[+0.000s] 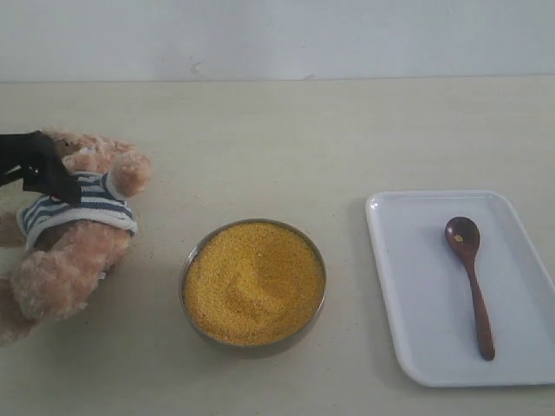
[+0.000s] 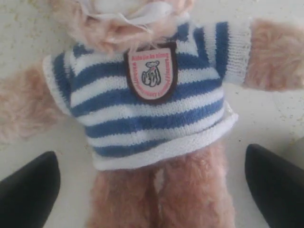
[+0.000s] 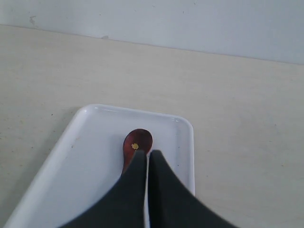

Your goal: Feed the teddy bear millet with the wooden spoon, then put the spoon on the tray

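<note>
The teddy bear sits at the left of the exterior view in its blue-and-white striped shirt. My left gripper hovers over its chest and is open, one finger on each side of the bear's legs without touching them. The millet fills the metal bowl in the middle. The wooden spoon lies on the white tray at the right, a few grains in its bowl. My right gripper is shut and empty above the tray, hiding the spoon's handle. It is outside the exterior view.
A pale tabletop runs back to a white wall. The tray reaches the right edge of the exterior view.
</note>
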Controlling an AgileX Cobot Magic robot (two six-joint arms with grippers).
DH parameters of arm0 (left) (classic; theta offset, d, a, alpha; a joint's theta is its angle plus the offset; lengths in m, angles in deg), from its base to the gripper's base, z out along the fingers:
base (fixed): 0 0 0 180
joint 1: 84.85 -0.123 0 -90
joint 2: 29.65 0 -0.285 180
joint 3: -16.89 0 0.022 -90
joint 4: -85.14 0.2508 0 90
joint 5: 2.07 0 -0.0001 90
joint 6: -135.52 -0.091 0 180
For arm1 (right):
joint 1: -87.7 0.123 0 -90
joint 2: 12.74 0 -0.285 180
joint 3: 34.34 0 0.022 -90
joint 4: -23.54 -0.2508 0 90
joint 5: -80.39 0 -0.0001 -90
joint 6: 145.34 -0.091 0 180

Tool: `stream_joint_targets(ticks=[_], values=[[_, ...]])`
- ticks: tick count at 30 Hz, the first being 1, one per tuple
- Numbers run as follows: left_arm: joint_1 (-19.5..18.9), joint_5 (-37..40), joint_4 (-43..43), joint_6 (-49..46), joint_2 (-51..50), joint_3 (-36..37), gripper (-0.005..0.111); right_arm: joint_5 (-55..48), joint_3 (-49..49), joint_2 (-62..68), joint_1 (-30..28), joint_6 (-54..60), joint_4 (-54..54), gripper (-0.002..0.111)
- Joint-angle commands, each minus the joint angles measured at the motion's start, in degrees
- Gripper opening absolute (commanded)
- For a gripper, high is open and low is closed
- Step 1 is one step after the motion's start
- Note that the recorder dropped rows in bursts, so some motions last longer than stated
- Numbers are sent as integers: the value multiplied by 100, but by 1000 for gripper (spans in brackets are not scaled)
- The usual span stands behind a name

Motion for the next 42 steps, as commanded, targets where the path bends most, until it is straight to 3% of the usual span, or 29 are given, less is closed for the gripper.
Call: stream_joint_targets(ticks=[1, 18, 20, 23, 26, 35, 42], values=[[181, -207, -25, -101, -415, 24, 100, 42, -26, -24, -16, -26, 23, 1], [664, -578, -39, -132, -1469, 24, 97, 42, -26, -24, -16, -44, 23, 1], [664, -592, -11, -115, -1544, 24, 88, 42, -26, -24, -16, -44, 23, 1], [664, -621, -1, -115, -1588, 24, 57, 42, -26, -24, -16, -44, 23, 1], [664, -523, -1, -244, -1575, 24, 7, 42, -26, -24, -16, -44, 23, 1], [686, 27, 623, -890, -765, 24, 4, 42, -26, -24, -16, -44, 23, 1], [1236, 231, 1833, -1462, 13, 65, 4, 42, -26, -24, -16, -44, 23, 1]])
